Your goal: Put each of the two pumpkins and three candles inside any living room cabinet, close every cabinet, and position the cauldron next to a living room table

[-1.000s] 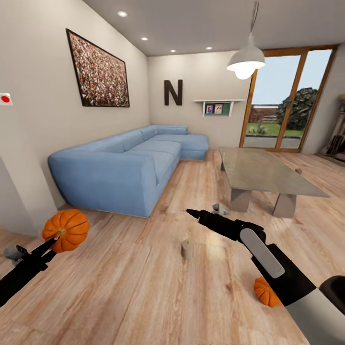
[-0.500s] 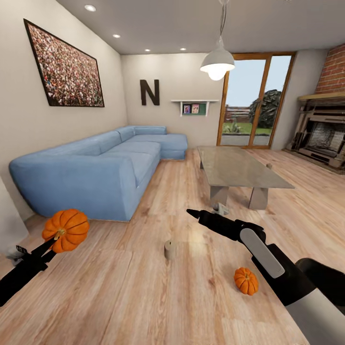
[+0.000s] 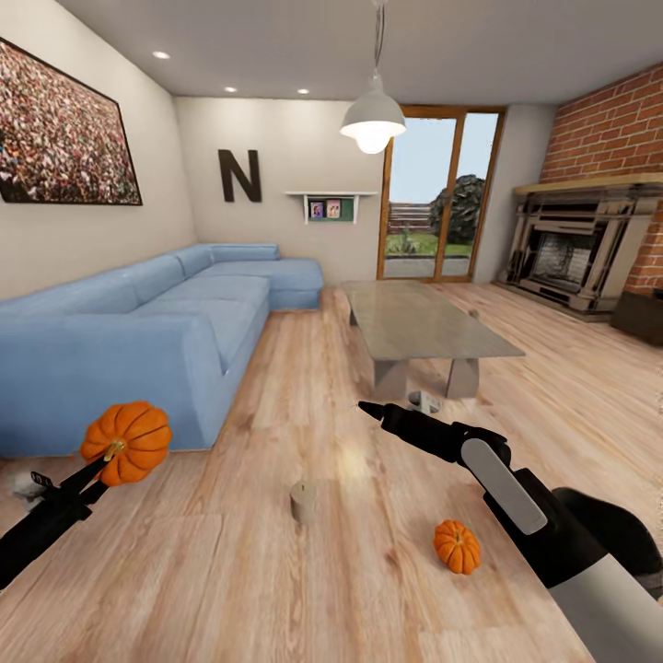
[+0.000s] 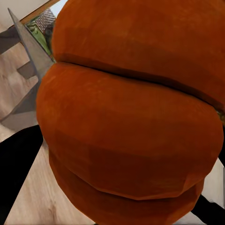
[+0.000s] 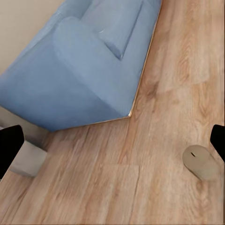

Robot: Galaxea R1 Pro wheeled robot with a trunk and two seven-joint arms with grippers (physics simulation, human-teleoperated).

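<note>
Two pumpkins are in sight: the bigger pumpkin [image 3: 127,441] is clamped in the left gripper [image 3: 92,468], held up at the near left in front of the blue sofa [image 3: 138,322], and the small pumpkin [image 3: 458,546] sits on the plank floor [image 3: 276,571] at the near right, just beside the right arm. One candle [image 3: 302,500] stands on the floor between the two arms. Another small grey thing [image 3: 425,401] lies by the near legs of the coffee table [image 3: 419,319]; I cannot tell what it is. The right gripper [image 5: 112,140] hangs empty, fingers spread wide, with that candle [image 5: 201,161] on the boards ahead of it. Far right stands the brick fireplace [image 3: 571,258].
</note>
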